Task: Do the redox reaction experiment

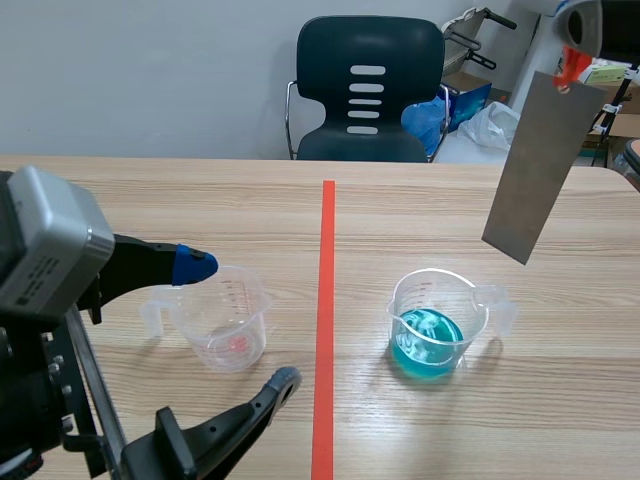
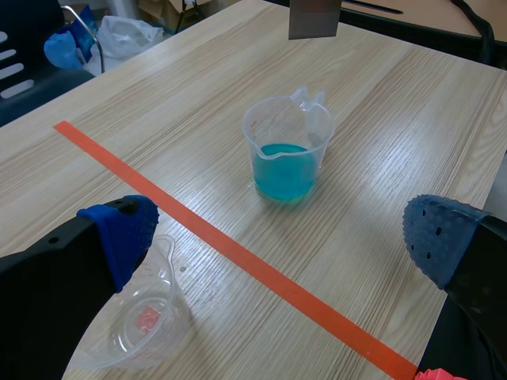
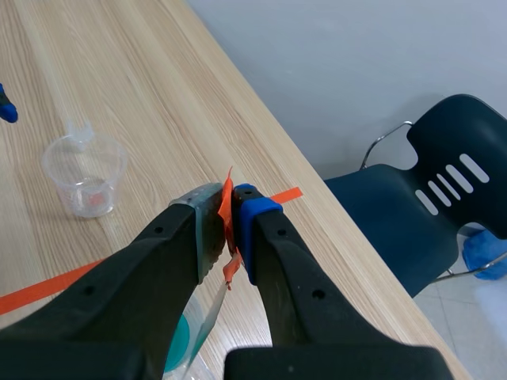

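Note:
A grey metal sheet hangs tilted above the table's right side, held by an orange tab at its top. My right gripper is shut on that tab, high over a clear beaker of blue liquid. Only the sheet's lower edge shows in the left wrist view. An empty clear beaker stands left of the tape line. My left gripper is open close to it, one blue pad beside its rim.
An orange-red tape line runs down the middle of the wooden table. A dark chair stands behind the far edge, with bags and boxes on the floor to its right.

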Robot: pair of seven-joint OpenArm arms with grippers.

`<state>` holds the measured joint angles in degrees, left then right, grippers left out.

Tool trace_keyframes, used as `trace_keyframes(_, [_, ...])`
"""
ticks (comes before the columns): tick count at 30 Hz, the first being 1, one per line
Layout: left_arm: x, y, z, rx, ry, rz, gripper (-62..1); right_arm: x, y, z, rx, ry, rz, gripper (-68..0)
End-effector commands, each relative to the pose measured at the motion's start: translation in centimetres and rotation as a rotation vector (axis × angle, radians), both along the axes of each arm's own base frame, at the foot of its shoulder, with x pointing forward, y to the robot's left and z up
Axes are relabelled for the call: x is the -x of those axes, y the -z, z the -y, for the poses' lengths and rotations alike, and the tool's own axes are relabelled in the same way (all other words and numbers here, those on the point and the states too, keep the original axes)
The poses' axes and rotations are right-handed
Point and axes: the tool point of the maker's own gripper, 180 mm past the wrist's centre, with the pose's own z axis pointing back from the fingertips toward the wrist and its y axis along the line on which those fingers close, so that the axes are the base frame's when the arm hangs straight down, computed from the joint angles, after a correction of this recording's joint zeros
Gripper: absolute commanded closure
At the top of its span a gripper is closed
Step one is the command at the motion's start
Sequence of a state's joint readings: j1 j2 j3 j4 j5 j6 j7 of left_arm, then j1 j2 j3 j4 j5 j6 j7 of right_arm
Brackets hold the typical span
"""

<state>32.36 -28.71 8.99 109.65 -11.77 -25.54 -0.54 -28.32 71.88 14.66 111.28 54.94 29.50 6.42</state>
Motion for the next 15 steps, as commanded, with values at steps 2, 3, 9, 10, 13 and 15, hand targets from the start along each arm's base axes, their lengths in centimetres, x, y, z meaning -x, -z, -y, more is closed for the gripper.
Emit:
trace_keyframes(2, [-0.18, -0.88, 0.28, 0.028, 0.000, 0.022, -62.3, -0.47, -1.30, 0.25, -0.031, 0.013, 0.039, -0.7])
trace_keyframes(3, [-0.18, -0.88, 0.28, 0.028, 0.000, 0.022, -62.3, -0.51, -1.28, 0.32, -0.032, 0.015, 0.039, -0.7])
trace_keyframes(9, [-0.18, -0.88, 0.28, 0.028, 0.000, 0.022, -62.3, -0.48, -1.41, 0.27, -0.040, 0.012, 0.043, -0.7])
trace_keyframes(10, [-0.18, -0.88, 0.28, 0.028, 0.000, 0.022, -62.3, -0.47, -1.47, 0.26, -0.043, 0.011, 0.045, -0.7])
trace_keyframes(13, [-0.18, -0.88, 0.28, 0.028, 0.000, 0.022, -62.3, -0.46, -1.52, 0.24, -0.045, 0.010, 0.047, -0.7])
trace_keyframes(15, [-0.18, -0.89, 0.28, 0.028, 0.000, 0.022, -62.3, -0.45, -1.56, 0.25, -0.050, 0.011, 0.048, -0.7])
